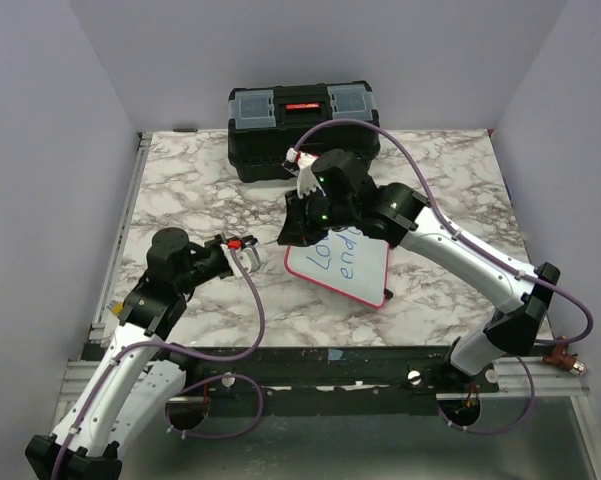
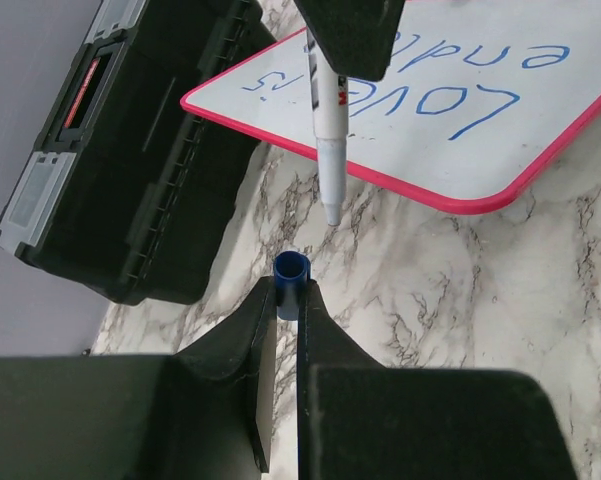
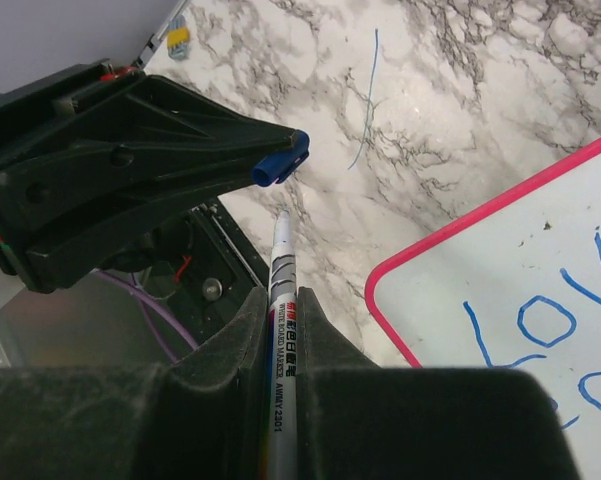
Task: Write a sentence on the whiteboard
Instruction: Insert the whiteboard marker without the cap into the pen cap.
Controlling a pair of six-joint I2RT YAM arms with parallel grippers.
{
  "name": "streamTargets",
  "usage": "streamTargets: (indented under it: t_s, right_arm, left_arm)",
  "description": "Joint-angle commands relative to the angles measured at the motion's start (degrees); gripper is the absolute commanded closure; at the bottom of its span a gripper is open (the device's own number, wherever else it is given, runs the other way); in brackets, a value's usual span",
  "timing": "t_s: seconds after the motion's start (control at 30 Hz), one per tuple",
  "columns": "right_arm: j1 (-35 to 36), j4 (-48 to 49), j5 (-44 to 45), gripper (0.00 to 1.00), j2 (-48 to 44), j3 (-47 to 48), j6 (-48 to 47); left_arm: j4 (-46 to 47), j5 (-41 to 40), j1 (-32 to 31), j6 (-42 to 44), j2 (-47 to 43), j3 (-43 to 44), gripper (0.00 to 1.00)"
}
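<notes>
Left end effector: pinching a blue cap, jaws closed narrowly on it.
Right end effector: gripping a white marker, its tip pointing at the blue cap.
Whiteboard: sitting on the marble tabletop, carrying the sentence.

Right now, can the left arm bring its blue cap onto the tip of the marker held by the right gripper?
Probably yes. The blue cap in the left gripper opens toward the tip of the marker, nearly in line with it, and only the marble table shows in the gap between them.
</notes>
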Motion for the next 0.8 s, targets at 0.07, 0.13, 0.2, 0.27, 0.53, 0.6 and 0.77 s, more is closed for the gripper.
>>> streamTargets:
  t_s: [0.07, 0.13, 0.2, 0.27, 0.53, 0.6, 0.77]
  right_arm:
    - [0.1, -2.3, -3.6, 0.99, 1.9, 3.8, -1.7]
    - [0.1, -2.1, -3.7, 0.99, 2.2, 4.0, -1.7]
    - [0.2, -2.0, -3.8, 0.99, 2.4, 4.1, -1.6]
    - [0.2, -2.0, -3.8, 0.99, 2.6, 4.2, -1.6]
    - [0.1, -0.4, -2.3, 0.99, 2.4, 3.2, 0.0]
    - [0.2, 0.4, -2.3, 0.99, 2.5, 2.8, 0.5]
    - [0.1, 1.4, -1.8, 0.99, 2.7, 1.5, 1.0]
  left_arm:
    - [0.6, 2.0, -0.4, 4.7, 1.3, 0.6, 1.0]
    - [1.1, 2.5, -0.4, 4.5, 1.4, 0.2, 1.0]
    - [1.4, 2.9, -0.4, 4.3, 1.6, 0.2, 1.0]
    - [1.3, 3.1, -0.4, 4.0, 2.1, 0.4, 1.0]
    - [0.4, 5.2, -0.4, 3.1, 2.9, 1.5, 1.0]
    - [0.8, 4.8, -0.4, 2.5, 2.7, 1.4, 1.0]
    - [0.9, 4.6, -0.4, 2.1, 2.1, 1.3, 1.0]
